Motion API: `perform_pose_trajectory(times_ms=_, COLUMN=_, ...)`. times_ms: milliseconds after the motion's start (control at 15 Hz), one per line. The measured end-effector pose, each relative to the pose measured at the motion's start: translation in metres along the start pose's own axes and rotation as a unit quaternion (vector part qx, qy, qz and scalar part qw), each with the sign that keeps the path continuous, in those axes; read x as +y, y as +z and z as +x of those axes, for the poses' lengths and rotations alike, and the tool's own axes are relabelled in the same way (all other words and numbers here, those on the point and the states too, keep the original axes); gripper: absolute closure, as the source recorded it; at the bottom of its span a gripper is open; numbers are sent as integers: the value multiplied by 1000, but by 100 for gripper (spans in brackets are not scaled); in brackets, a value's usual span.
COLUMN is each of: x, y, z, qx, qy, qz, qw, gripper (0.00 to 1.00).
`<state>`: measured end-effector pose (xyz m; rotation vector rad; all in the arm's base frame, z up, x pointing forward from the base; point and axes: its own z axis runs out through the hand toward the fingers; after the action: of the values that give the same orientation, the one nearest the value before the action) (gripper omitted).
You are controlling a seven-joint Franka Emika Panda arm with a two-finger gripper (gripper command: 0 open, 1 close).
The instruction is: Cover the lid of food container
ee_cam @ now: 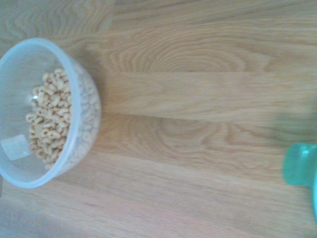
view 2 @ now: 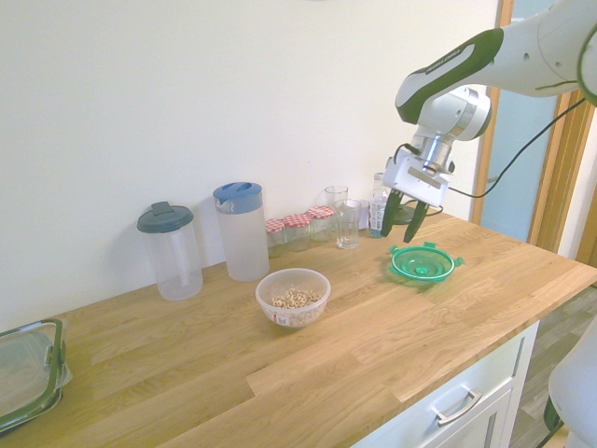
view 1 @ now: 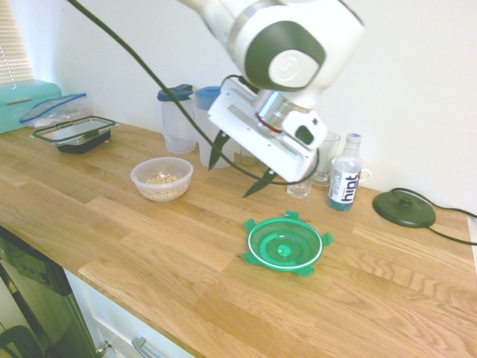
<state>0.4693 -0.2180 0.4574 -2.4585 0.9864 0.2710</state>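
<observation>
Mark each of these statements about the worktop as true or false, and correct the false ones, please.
1. The green lid lies flat on the wooden counter, apart from the food container. True.
2. The gripper is shut on the lid. False: its fingers are open and empty, above the counter.
3. The food container holds beige cereal and has no cover on it. True.
4. The water bottle lies on its side beside the lid. False: it stands upright near the wall, behind the lid.
5. The two jugs stand behind the food container, near the wall. True.
</observation>
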Motion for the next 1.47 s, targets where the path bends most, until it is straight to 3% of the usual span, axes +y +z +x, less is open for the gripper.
perform_pose_trajectory(times_ms=333, x=66, y=-22, z=61, qx=-22, qy=25, qz=36, qw=999, gripper=0)
perform_pose_trajectory(times_ms=800, x=143, y=-15, z=111, qx=-32, qy=61, qz=59, qw=996, gripper=0)
perform_pose_trajectory(times_ms=1133, x=157, y=5, z=130, qx=-24, qy=78, qz=74, qw=994, gripper=0)
perform_pose_trajectory(times_ms=1467, x=143, y=36, z=144, qx=-31, qy=75, qz=82, qw=993, gripper=0)
